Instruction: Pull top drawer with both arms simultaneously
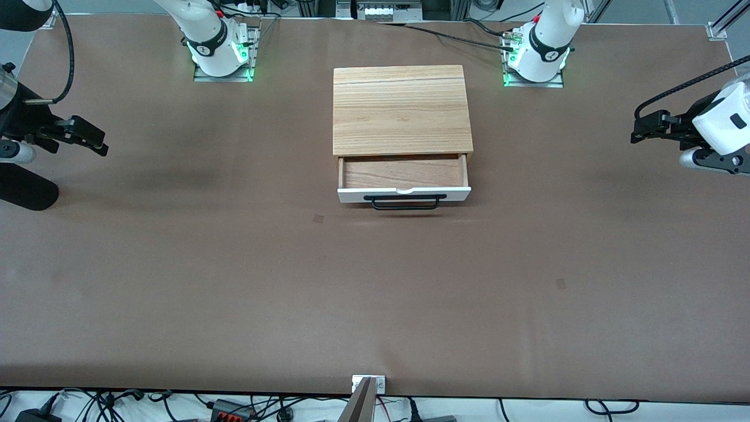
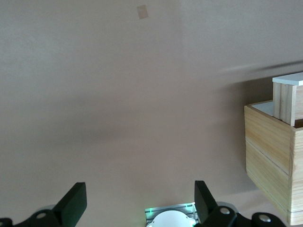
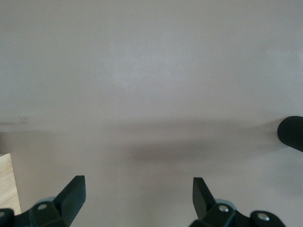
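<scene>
Wooden cabinet [image 1: 402, 108]: 1 | drawer [image 1: 404, 179]: 1, pulled out | left end effector [image 1: 644, 130], right end effector [image 1: 88, 138]: wide, empty, at surface [image 1: 234, 281] edges, partly cut off

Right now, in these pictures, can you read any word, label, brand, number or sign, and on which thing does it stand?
No text can be read.
Right arm's base band: a small white mark, too small to read.
Left arm's base band: the same kind of mark, too small to read.
Top drawer, cabinet and table: no writing; two small plain patches on the table carry none.
</scene>
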`<state>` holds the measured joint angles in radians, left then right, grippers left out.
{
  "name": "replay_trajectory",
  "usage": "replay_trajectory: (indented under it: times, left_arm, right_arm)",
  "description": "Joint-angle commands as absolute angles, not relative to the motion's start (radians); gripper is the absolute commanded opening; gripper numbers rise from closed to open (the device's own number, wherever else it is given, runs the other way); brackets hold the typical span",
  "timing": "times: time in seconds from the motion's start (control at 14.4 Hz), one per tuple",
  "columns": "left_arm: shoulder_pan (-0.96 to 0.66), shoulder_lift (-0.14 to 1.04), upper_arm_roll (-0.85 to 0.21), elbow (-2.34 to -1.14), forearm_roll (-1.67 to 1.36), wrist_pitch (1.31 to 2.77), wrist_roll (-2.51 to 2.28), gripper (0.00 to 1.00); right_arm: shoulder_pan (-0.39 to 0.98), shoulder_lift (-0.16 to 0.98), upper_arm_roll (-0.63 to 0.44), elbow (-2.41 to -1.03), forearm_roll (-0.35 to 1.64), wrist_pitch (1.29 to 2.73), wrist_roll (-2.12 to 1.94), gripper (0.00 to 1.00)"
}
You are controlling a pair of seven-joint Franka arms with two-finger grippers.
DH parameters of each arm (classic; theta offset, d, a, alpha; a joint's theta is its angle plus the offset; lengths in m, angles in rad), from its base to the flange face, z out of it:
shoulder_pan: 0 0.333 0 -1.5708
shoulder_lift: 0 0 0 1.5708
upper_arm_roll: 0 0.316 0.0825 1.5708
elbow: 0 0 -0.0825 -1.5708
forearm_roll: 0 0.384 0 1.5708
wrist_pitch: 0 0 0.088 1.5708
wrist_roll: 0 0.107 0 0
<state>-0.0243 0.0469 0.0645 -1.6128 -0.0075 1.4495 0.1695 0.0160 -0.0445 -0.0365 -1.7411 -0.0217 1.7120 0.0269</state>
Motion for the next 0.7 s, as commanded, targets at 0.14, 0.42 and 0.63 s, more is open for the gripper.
replay_trajectory:
  times: [0.14, 0.42, 0.63]
  left_arm:
    - [-0.032, 0.052, 0.074, -1.588, -0.012, 1.449, 0.132, 1.0]
    - [-0.034, 0.043, 0.069, -1.534, -0.008, 1.457, -0.228, 1.0]
    - [-0.035, 0.043, 0.074, -1.499, -0.028, 1.433, -0.21, 1.0]
  right_arm:
    - [0.009, -0.052, -0.028, -1.743, -0.037, 1.712, -0.032, 1.0]
    - [0.006, -0.052, -0.029, -1.743, -0.034, 1.712, -0.043, 1.0]
    - [0.008, -0.051, -0.029, -1.743, -0.034, 1.712, -0.032, 1.0]
